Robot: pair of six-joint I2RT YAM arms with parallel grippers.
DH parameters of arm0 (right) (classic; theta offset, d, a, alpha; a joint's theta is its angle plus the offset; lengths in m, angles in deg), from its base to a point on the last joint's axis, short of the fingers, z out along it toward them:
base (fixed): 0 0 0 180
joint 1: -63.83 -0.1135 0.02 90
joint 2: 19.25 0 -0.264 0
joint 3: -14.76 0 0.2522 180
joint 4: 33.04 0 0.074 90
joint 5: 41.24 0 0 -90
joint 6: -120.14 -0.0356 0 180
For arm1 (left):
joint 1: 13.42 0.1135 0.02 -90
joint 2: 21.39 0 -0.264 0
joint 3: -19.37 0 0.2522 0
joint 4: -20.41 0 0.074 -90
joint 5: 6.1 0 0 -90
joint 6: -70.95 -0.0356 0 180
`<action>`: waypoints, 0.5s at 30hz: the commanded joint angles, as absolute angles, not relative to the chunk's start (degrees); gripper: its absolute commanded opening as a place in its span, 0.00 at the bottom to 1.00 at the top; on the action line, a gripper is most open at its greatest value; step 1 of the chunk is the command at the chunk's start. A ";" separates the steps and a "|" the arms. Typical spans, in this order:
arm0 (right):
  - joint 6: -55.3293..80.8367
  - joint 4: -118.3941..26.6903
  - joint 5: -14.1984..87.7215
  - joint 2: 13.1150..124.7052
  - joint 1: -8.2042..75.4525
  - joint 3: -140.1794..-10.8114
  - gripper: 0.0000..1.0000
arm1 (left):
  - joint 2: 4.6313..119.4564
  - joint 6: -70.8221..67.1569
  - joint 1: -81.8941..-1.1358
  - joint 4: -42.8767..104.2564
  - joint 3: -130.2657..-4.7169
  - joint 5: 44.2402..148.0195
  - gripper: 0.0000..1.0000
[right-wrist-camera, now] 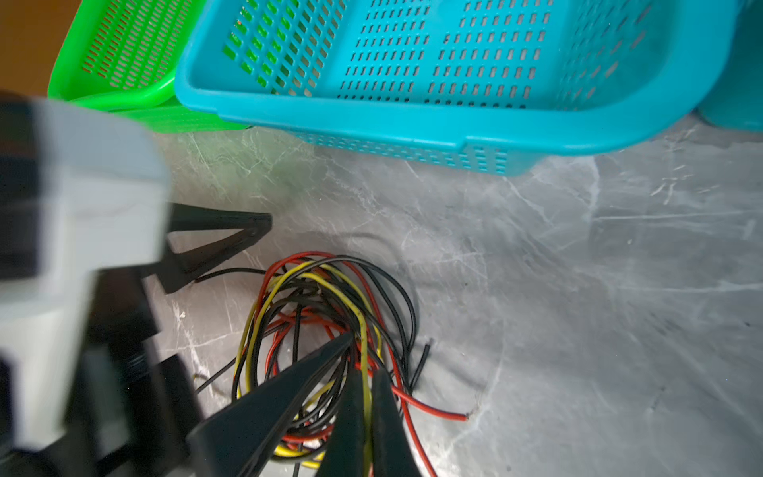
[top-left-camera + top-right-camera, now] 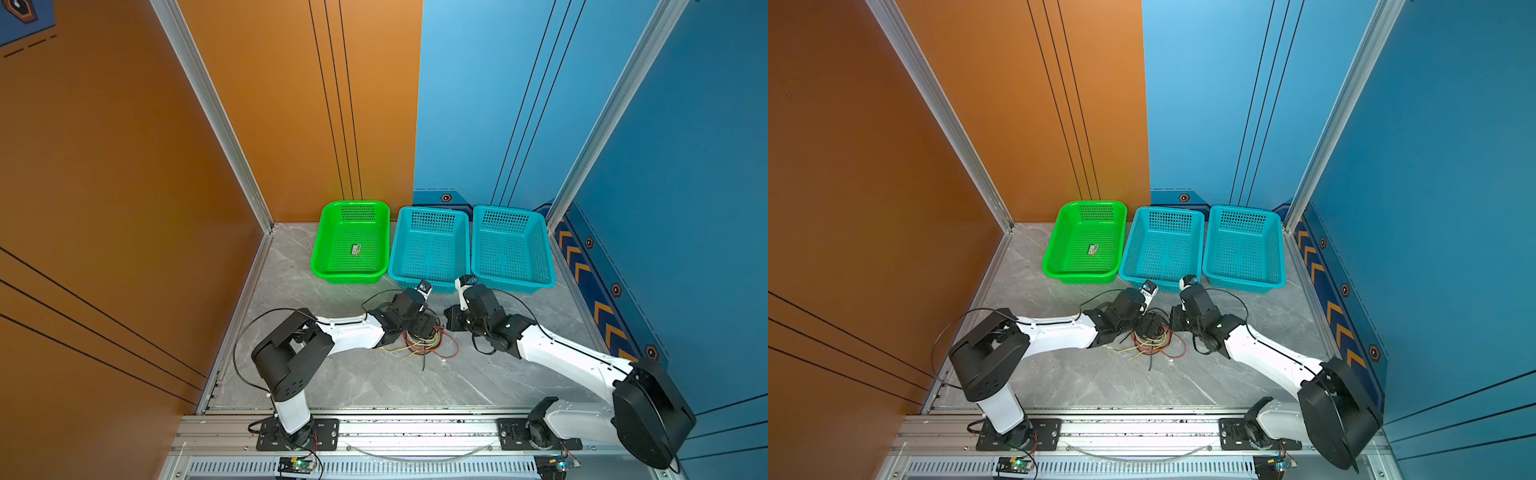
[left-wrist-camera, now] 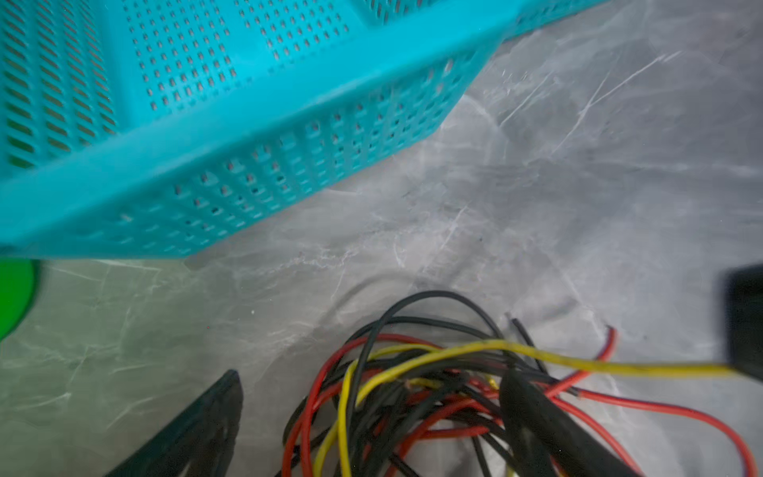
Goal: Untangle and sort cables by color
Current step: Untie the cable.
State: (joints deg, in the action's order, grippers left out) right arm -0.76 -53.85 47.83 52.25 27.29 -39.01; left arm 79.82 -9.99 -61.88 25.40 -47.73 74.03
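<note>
Top views both show three baskets in a row at the back of the grey bench (image 2: 374,382). Leftmost is the green basket (image 2: 351,276), with a small label (image 2: 355,249) on its floor.

Nearer the front and a little to the right, the left hand (image 3: 371,378) hangs low over the cables (image 2: 428,347). Its two fingers (image 3: 198,425) are spread wide on either side of the tangle and clasp nothing.

The cables lie on the bench in one loose knot of red, yellow and black loops. The knot sits in front of the middle blue basket (image 2: 401,249) and outside all three baskets. A few red and black ends stray toward the front and right.

Just right of the knot, the right hand (image 1: 365,371) is pinched closed on a yellow cable (image 3: 619,365). In the left wrist view this cable runs almost straight from the tangle to that hand.

Farthest right stands the second blue basket (image 2: 540,249), close beside its neighbour.
</note>
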 commanded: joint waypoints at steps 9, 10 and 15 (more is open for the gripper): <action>2.68 -67.41 51.50 42.54 26.56 -46.52 0.00 | 81.62 -8.04 -62.28 29.56 -44.82 72.65 0.98; 2.96 -68.82 51.37 41.89 26.56 -47.99 0.00 | 81.46 -7.54 -62.28 29.01 -43.99 72.74 0.98; 5.33 -73.57 51.89 38.09 26.56 -53.87 0.00 | 81.88 -6.75 -62.06 26.22 -41.02 72.75 0.98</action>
